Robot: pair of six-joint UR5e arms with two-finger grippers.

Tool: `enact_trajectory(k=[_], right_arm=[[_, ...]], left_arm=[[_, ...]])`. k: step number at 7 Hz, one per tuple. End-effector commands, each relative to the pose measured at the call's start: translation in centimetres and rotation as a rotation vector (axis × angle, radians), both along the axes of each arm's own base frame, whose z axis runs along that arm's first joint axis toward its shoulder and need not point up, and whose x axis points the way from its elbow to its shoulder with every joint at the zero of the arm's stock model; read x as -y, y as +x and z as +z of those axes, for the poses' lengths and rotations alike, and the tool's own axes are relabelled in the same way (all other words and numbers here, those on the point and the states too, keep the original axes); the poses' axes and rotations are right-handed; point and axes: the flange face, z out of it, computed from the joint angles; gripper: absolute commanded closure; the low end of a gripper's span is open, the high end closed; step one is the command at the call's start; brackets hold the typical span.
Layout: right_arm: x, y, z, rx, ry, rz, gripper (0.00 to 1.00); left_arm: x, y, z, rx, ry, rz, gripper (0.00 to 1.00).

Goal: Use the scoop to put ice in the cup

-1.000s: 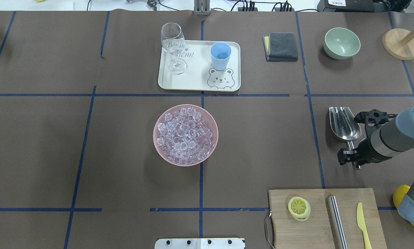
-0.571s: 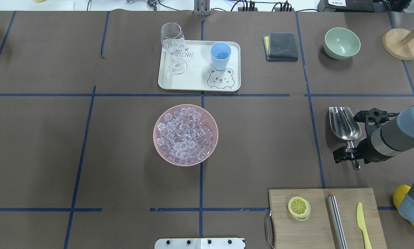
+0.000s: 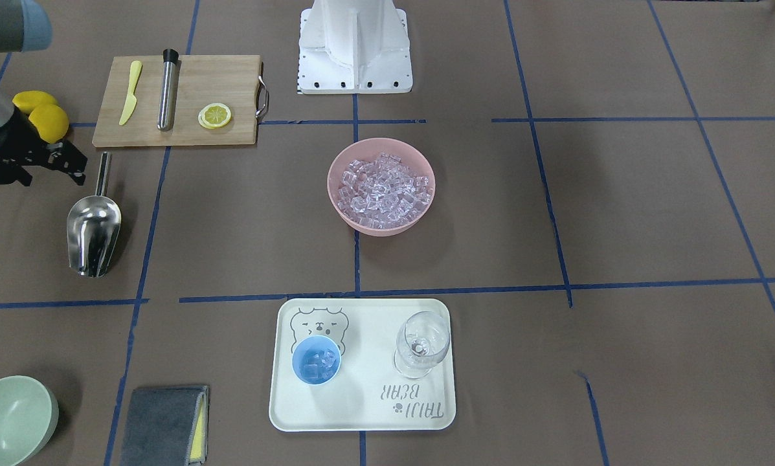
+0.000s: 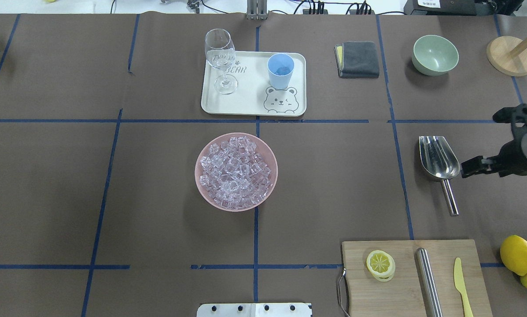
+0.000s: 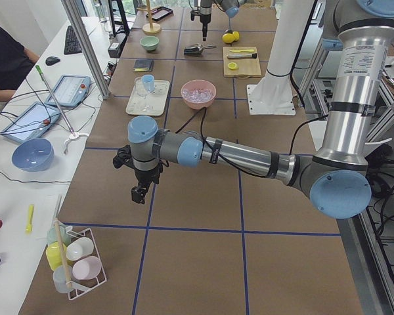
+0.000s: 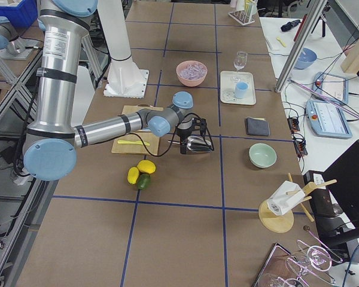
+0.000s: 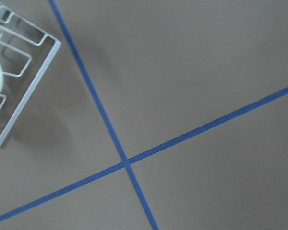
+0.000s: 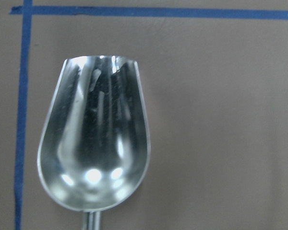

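Note:
The steel scoop [image 4: 439,159] lies on the table at the right with its handle toward the robot. It fills the right wrist view [image 8: 93,143] and is empty. My right gripper [image 4: 480,145] is open and empty, just right of the scoop and apart from it. The light-blue cup [image 4: 281,70] stands on the white tray [image 4: 250,105] and holds a few ice cubes [image 3: 316,364]. Many more ice cubes [image 4: 236,172] fill the pink bowl [image 4: 270,152] at the table's middle. My left gripper [image 5: 139,193] hovers over bare table at the far left end; it is open.
A wine glass [image 4: 220,59] stands on the tray beside the cup. A cutting board [image 4: 404,293] with a lemon slice, steel rod [image 4: 428,281] and yellow knife lies front right, with lemons [image 4: 517,254] beside it. A grey cloth [image 4: 359,59] and green bowl [image 4: 435,55] sit back right.
My right gripper has drawn back to the right, away from the scoop's handle. The scoop stays flat on the table. The lemons now show.

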Motion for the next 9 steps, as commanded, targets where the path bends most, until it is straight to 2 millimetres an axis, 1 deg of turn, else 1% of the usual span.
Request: enact_trajectory(k=[1,2,3,4,5,6,7,8,9], right_arm=[[2.6,8.8,3.9,0.033,0.042,-0.017,0.00],[3.4,11.8,4.5,0.030,0.053,0.024,0.00],[3.6,13.6,5.1,0.025,0.045,0.005,0.00],[4.9,15.8,4.8,0.003,0.052,-0.012,0.00],[6.3,17.3,4.1,-0.016,0.045,-0.048,0.00],[6.7,19.9,4.7,-0.033,0.046,-0.104,0.00],[6.9,20.2,5.0,-0.041,0.054,-0.137,0.00],[6.6,20.1,5.7,-0.031,0.042,-0.143,0.00],[6.7,20.0,6.7,-0.027,0.021,-0.141,0.00]], left_arm=[[-1.1,-0.4,1.5,-0.040,-0.036,-0.007,0.00],[-2.6,-2.5,3.4,-0.053,-0.068,-0.040,0.00],[-2.9,-3.0,5.0,-0.073,-0.103,-0.048,0.00],[-4.3,-3.1,6.5,-0.082,-0.132,-0.049,0.00],[-6.8,-3.2,6.8,-0.083,-0.131,-0.039,0.00],[-7.5,-3.3,8.9,-0.081,-0.172,-0.044,0.00],[-7.5,-4.8,5.0,-0.079,-0.130,-0.076,0.00],[-7.9,-5.1,5.7,-0.081,-0.189,-0.084,0.00],[-8.3,-5.4,5.4,-0.083,-0.188,-0.089,0.00]])
